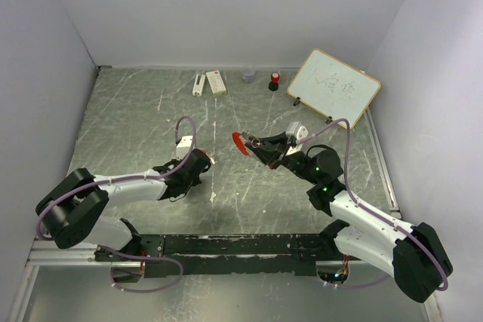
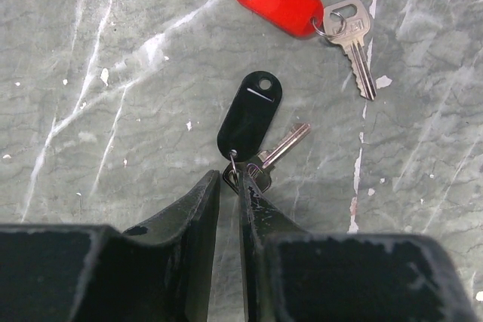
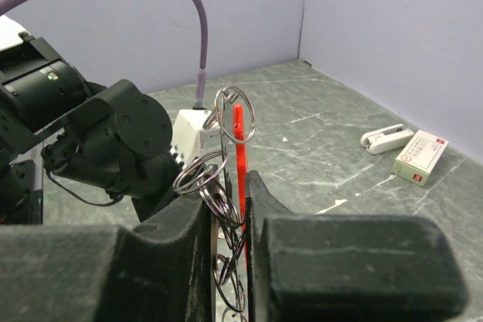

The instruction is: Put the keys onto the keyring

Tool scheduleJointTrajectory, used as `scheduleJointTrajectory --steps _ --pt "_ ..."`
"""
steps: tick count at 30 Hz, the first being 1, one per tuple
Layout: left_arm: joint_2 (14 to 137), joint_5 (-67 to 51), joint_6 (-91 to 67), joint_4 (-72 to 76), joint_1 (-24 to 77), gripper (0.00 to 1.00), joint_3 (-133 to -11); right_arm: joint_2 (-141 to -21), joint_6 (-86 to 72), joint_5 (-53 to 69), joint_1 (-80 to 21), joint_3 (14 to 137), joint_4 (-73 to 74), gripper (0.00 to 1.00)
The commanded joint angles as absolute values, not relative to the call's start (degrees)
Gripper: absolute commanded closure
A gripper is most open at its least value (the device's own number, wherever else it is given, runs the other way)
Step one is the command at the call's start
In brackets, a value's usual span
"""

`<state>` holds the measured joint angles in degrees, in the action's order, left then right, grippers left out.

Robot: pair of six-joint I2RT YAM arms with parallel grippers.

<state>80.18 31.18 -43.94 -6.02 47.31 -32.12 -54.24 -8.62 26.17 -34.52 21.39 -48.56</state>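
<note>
Neither key is threaded yet on the marbled table. The right gripper is clamped on the keyring, holding it upright and clear of the surface. The left gripper sits low, jaws nearly together about the small ring of the black-tagged key; whether they pinch it, I cannot tell. The red-tagged key lies loose just beyond, so both threadings are left to do.

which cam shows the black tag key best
Left wrist view: black-tag key close up at the tips of the left gripper, tag and blade clear. Top view: too small to make out. Right wrist view: not shown.
</note>
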Motion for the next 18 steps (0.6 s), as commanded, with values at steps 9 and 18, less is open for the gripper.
scheduleJointTrajectory --steps 9,18 --pt "81.2 33.31 -43.56 -5.32 47.71 0.7 -32.85 -53.85 -8.48 26.2 -34.19 21.01 -50.51 1.0" --pt "82.59 33.09 -43.18 -4.28 47.68 0.68 -33.49 -53.98 -8.43 26.1 -34.08 21.02 -50.45 1.0"
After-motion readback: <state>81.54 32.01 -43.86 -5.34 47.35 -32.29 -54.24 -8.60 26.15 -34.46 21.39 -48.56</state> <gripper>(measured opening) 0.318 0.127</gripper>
